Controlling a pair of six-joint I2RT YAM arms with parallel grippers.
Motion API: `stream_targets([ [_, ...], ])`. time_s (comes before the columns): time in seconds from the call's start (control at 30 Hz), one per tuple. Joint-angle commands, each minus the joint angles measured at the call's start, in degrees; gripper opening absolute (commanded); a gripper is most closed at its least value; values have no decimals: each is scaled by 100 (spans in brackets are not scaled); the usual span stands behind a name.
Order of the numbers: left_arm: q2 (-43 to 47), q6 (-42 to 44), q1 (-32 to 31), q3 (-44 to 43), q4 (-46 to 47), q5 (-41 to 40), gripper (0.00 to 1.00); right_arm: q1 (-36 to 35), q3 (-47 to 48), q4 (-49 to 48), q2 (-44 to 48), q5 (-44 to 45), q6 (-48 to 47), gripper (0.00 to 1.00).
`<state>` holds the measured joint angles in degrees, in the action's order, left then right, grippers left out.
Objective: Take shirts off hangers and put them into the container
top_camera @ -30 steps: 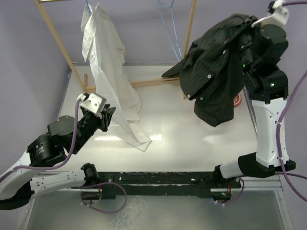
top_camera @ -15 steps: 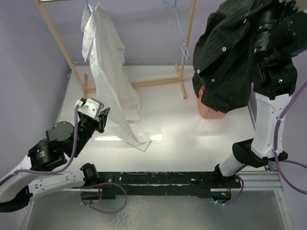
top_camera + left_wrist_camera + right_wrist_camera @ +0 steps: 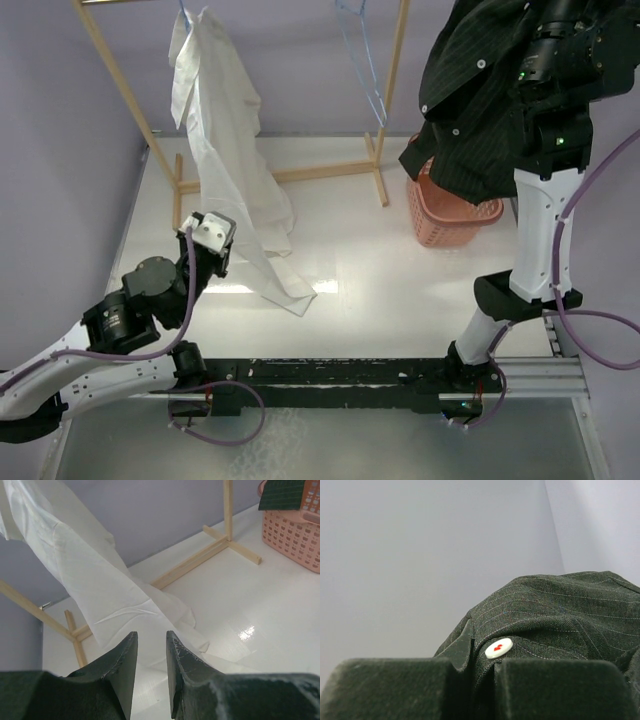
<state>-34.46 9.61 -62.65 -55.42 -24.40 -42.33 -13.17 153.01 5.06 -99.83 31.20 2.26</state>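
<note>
Two shirts, two hangers and one basket are in view. The black pinstriped cloth shirt (image 3: 475, 90) hangs bunched high at the right. Its lower edge overlaps the far-left rim of the salmon-pink lattice-sided plastic basket (image 3: 450, 228) in the top view, but whether cloth touches plastic cannot be told. The plain white cloth shirt (image 3: 225, 130) hangs at the left from a light-blue wire hanger (image 3: 183, 18), of which only the hook shows. Its tail trails down onto the white worktop (image 3: 390, 290). An empty light-blue wire hanger (image 3: 362, 60) hangs between the two shirts, well apart from both.

The right arm stands tall, its wrist raised above the basket. The right fingers (image 3: 395, 685) are clenched on a fold of the black shirt, with a white button (image 3: 498, 648) just above the pinch. The left arm lies low and folded at the near left, its wrist pointing toward the white shirt. The left fingers (image 3: 125, 665) are parted by a narrow gap and grasp nothing, and the white cloth lies just beyond their tips.

A light wooden rack (image 3: 120, 90) carries both hangers. Its poles and foot bars stand on the worktop on both sides of the white shirt. A lilac wall (image 3: 60, 150) closes the far and left sides.
</note>
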Motion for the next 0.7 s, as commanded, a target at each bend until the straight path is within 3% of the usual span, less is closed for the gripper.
stream_targets([
  [0.0, -33, 237, -10, 215, 645, -111, 33, 58, 227, -1008, 108, 177, -449, 0],
  [0.37, -292, 318, 7, 525, 1096, -38, 34, 157, 241, -1095, 289, 70, -563, 0],
  [0.57, -229, 129, 56, 594, 977, 31, 34, 165, -619, -918, 457, -33, -334, 0],
  [0.67, -114, -23, 71, 699, 915, 53, 34, 194, -216, -805, 82, -48, -326, 0],
])
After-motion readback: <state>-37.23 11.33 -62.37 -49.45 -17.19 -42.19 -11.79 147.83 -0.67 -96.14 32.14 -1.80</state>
